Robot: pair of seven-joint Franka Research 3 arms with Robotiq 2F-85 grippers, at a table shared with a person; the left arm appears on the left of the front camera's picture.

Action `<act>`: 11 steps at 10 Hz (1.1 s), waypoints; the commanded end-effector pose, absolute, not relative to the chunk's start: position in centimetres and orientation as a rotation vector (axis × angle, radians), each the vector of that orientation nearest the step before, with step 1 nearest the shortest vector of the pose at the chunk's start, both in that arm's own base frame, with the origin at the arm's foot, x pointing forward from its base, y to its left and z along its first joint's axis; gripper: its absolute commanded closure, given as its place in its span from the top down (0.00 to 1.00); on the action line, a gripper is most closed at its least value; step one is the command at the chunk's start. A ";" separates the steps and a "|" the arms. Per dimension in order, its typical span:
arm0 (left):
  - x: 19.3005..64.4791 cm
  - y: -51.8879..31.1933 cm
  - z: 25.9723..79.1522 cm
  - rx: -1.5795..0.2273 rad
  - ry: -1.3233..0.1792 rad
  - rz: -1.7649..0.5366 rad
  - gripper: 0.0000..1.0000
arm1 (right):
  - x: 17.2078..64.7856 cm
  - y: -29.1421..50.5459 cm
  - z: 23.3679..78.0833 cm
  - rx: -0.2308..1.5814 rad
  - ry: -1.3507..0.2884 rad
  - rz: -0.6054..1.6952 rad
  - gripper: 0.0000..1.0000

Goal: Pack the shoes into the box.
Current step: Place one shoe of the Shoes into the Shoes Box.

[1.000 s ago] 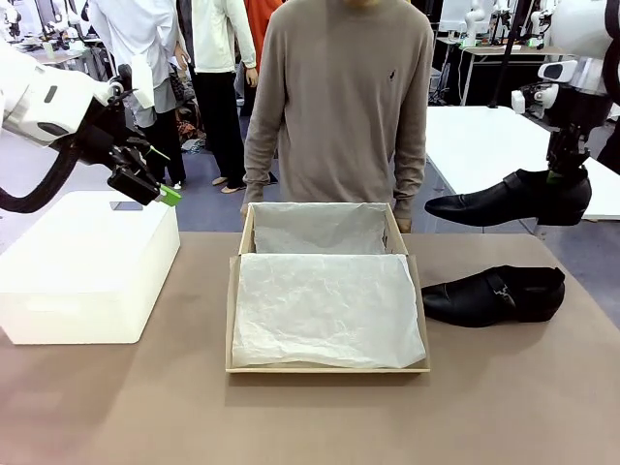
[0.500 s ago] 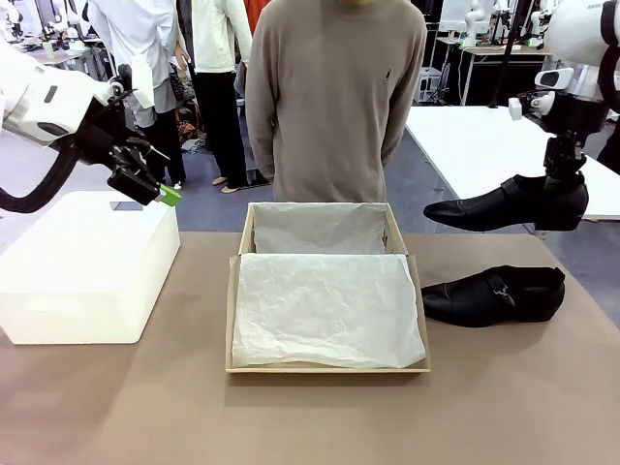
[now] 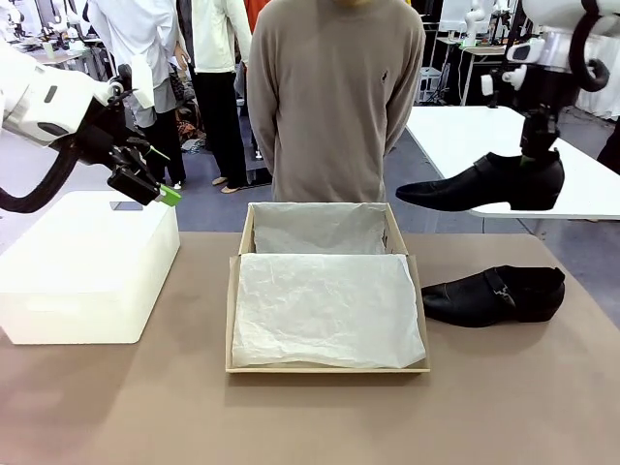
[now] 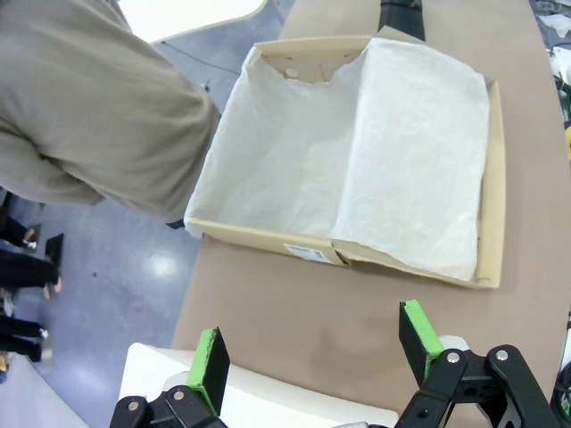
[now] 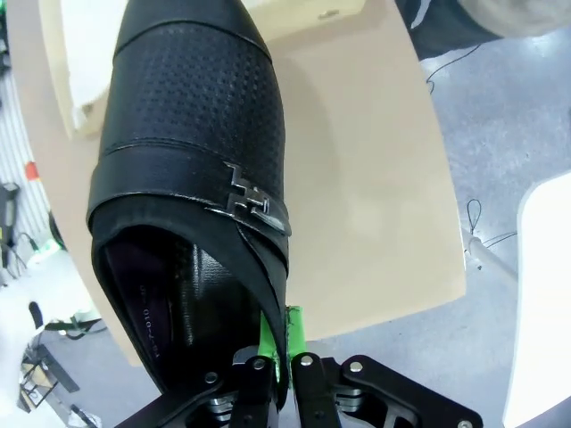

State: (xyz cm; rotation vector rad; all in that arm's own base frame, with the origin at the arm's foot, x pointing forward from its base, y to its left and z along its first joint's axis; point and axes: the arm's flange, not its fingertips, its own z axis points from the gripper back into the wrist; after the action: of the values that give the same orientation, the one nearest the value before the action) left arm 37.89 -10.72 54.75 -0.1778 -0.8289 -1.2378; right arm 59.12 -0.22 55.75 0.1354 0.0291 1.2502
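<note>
The right gripper point(image 5: 284, 332) clamps one shoe point(image 3: 480, 186) by its heel, aloft beyond the open box's point(image 3: 320, 369) far right corner. The other shoe point(image 3: 494, 295) lies near the table's point(image 3: 291, 417) right edge. The left gripper point(image 4: 314, 334) gapes wide above the bin point(image 3: 87, 281).

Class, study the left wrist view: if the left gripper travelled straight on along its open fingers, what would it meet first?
Probably the brown table between the white bin and the box, or the box's near wall; depth is unclear. The left gripper is open and empty.
</note>
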 end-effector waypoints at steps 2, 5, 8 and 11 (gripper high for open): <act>38.1 -10.5 54.6 -0.195 -0.838 -1.253 1.00 | 61.2 4.2 58.4 0.120 0.038 1.212 0.00; 38.1 -10.5 54.6 -0.195 -0.838 -1.253 1.00 | 62.1 10.2 58.5 0.143 0.005 1.272 0.00; 38.1 -10.5 54.6 -0.195 -0.838 -1.253 1.00 | 62.5 16.2 57.7 0.122 -0.002 1.340 0.00; 38.1 -10.5 54.6 -0.195 -0.838 -1.253 1.00 | 62.5 21.2 56.2 0.104 0.005 1.365 0.00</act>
State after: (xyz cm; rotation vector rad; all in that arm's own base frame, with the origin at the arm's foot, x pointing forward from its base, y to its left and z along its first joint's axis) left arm 37.89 -10.72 54.76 -0.1773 -0.8285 -1.2379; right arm 61.46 20.23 55.58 0.1464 0.0079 1.3973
